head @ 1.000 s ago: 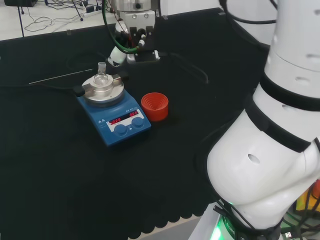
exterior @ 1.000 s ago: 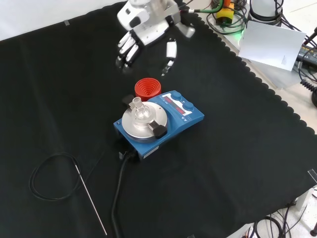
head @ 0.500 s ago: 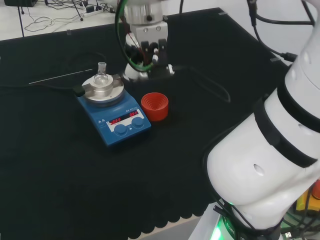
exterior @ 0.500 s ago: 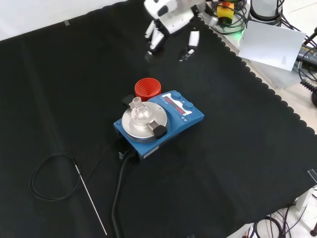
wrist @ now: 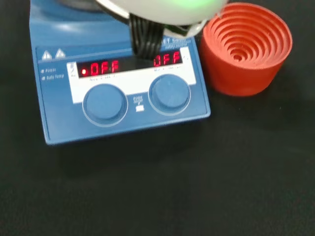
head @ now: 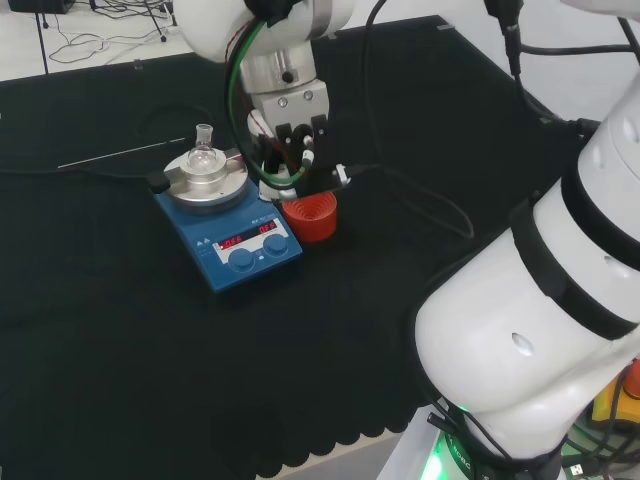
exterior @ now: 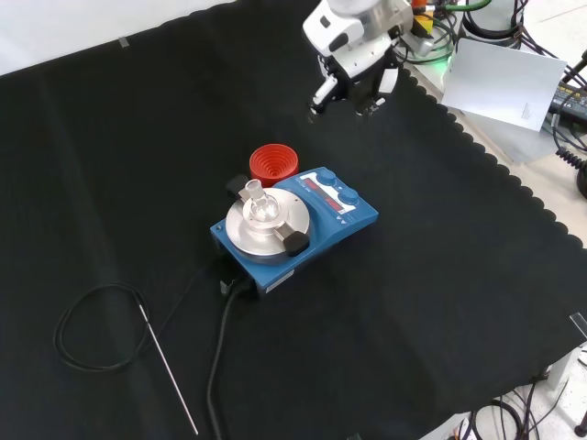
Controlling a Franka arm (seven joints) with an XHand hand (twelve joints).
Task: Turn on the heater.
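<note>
Hand (exterior: 353, 69) above the cloth, fingers curled and holding nothing — blue heater (wrist: 120, 93) with two knobs beside red ribbed stand (wrist: 244, 46).

Blue heater (wrist: 118, 88), two knobs (wrist: 105, 103), red ribbed stand (wrist: 245, 46) just beside

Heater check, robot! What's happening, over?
Hand above the cloth, off the heater, fingers curled on nothing. Both knobs untouched. Red ribbed stand beside the heater, not blocking the knobs.
</note>
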